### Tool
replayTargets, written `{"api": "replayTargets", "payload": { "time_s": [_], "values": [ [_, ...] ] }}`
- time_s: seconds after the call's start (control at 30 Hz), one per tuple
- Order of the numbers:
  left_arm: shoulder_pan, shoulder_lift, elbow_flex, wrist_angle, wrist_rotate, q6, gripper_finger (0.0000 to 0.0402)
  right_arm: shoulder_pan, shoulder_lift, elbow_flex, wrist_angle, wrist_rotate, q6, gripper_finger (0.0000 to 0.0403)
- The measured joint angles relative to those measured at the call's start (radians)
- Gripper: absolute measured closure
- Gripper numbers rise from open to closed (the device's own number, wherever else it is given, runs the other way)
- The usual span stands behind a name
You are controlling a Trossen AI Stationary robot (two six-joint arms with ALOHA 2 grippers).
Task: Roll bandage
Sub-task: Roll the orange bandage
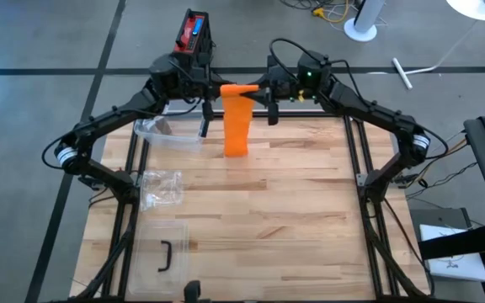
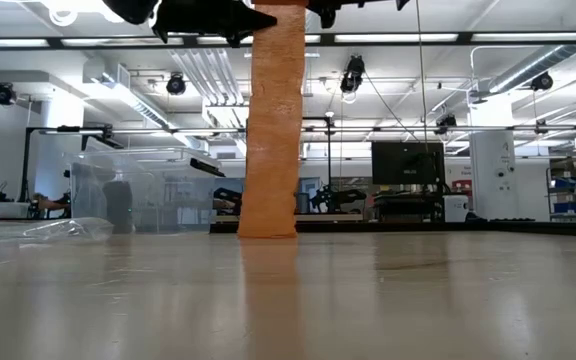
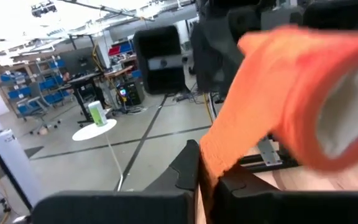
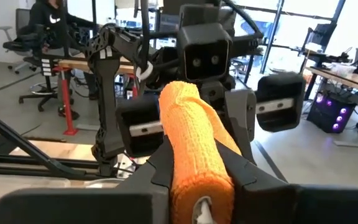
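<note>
Your orange bandage (image 1: 237, 118) is held up over the far end of the table (image 1: 259, 202), its rolled part pinched between the right gripper (image 4: 194, 174) fingers so the core stays fixed, while the loose tail hangs straight down until its end just meets the wood. The left gripper (image 3: 205, 177) has its jaws pressed together on the strip just below the roll, likely to keep tension so the winding stays tight. A clear plastic container (image 1: 168, 130) and a crumpled plastic bag (image 1: 160, 187) sit left, apart from the work.
</note>
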Motion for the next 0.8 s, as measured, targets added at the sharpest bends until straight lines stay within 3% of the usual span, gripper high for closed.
{"api": "replayTargets", "payload": {
  "time_s": [0.53, 0.8],
  "values": [
    [0.004, -0.002, -0.071, 0.093, -0.005, -0.052, 0.0401, -0.021, -0.03, -0.001, 0.001, 0.008, -0.024, 0.0349],
    [0.004, -0.015, -0.041, 0.09, -0.007, 0.034, 0.0378, -0.021, -0.014, -0.001, -0.029, 0.008, -0.014, 0.0338]
  ]
}}
